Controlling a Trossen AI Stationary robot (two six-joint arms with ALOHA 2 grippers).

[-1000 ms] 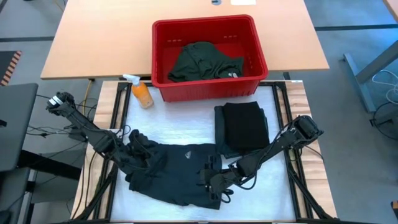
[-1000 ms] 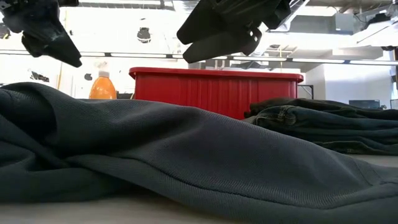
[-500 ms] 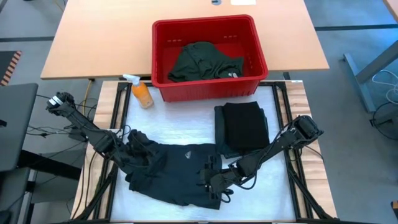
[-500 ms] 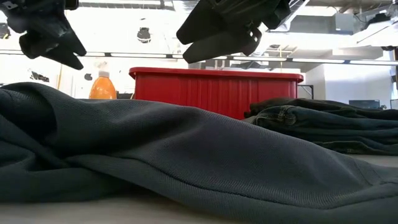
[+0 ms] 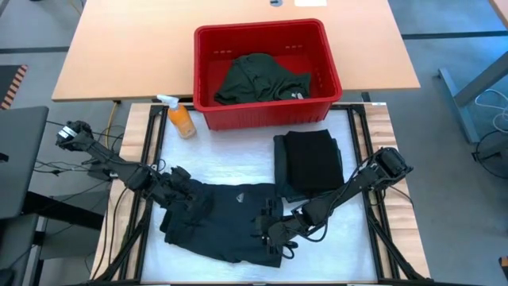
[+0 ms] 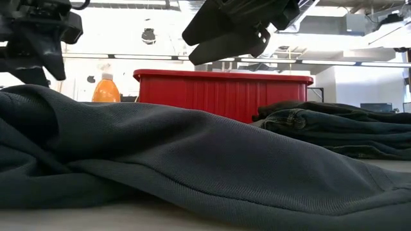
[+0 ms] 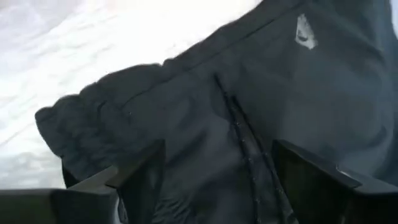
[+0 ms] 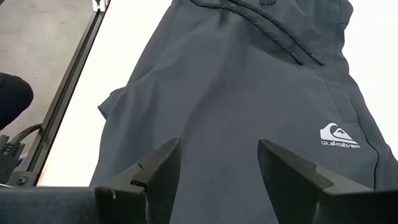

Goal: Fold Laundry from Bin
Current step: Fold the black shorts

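Note:
A dark grey garment (image 5: 226, 222) with a small white logo (image 8: 339, 135) lies rumpled on the white table pad (image 5: 230, 151). My left gripper (image 5: 184, 193) stands open over the garment's left end (image 7: 93, 124), its fingers apart just above the cloth. My right gripper (image 5: 274, 230) hangs open above the garment's right part (image 8: 236, 81), well clear of it in the low view (image 6: 228, 38). The red bin (image 5: 238, 115) stands at the far edge with a dark green garment (image 5: 258, 79) lying in it. A folded black garment (image 5: 311, 163) rests flat on the pad's right side.
An orange spray bottle (image 5: 181, 117) stands upright left of the bin. The pad's black frame rails (image 5: 151, 143) run along both sides. A wooden table (image 5: 119, 56) lies beyond the bin. Bare pad shows between the bin and the grey garment.
My left gripper has rolled about its own axis and tipped a little; in the low view it has changed from a slanting wedge to a blocky front. Its forearm has swung slightly toward the far edge. The grey garment lies as it did.

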